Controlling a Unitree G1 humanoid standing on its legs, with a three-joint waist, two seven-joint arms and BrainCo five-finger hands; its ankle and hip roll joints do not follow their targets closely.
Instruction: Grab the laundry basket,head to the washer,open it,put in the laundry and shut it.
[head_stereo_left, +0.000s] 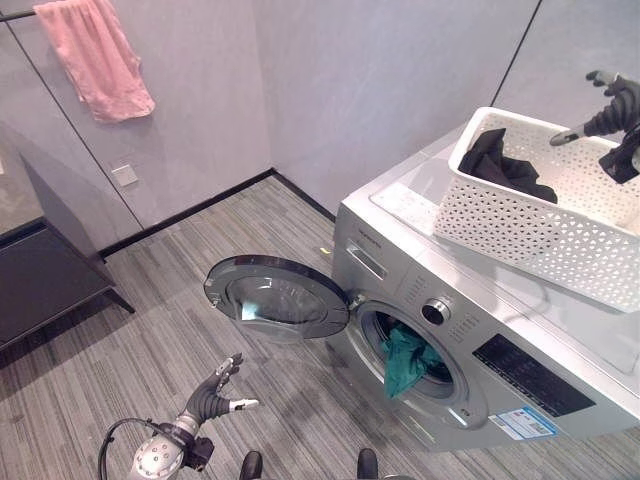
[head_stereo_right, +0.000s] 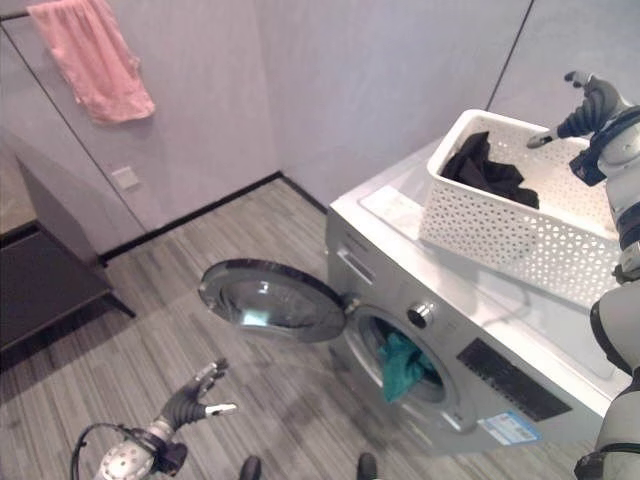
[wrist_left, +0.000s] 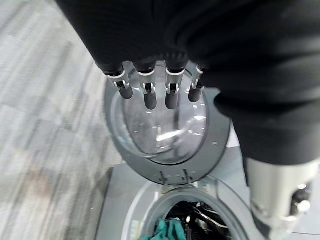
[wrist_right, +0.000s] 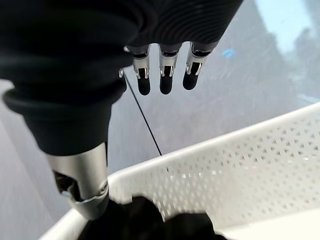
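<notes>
A white perforated laundry basket (head_stereo_left: 520, 225) stands on top of the silver washer (head_stereo_left: 500, 330), with a dark garment (head_stereo_left: 505, 165) lying in it. The washer's round door (head_stereo_left: 275, 297) hangs open to the left. A teal cloth (head_stereo_left: 405, 362) droops out of the drum opening. My right hand (head_stereo_left: 612, 105) hovers above the basket's far side, fingers straight and holding nothing. My left hand (head_stereo_left: 215, 392) is well above the floor, left of the open door, fingers relaxed and empty. In the right wrist view the basket rim (wrist_right: 240, 165) and the dark garment (wrist_right: 145, 220) lie below the fingers.
A pink towel (head_stereo_left: 95, 55) hangs on the grey wall at the upper left. A dark cabinet (head_stereo_left: 45, 270) stands at the left edge. Striped grey flooring (head_stereo_left: 150, 340) lies open in front of the washer.
</notes>
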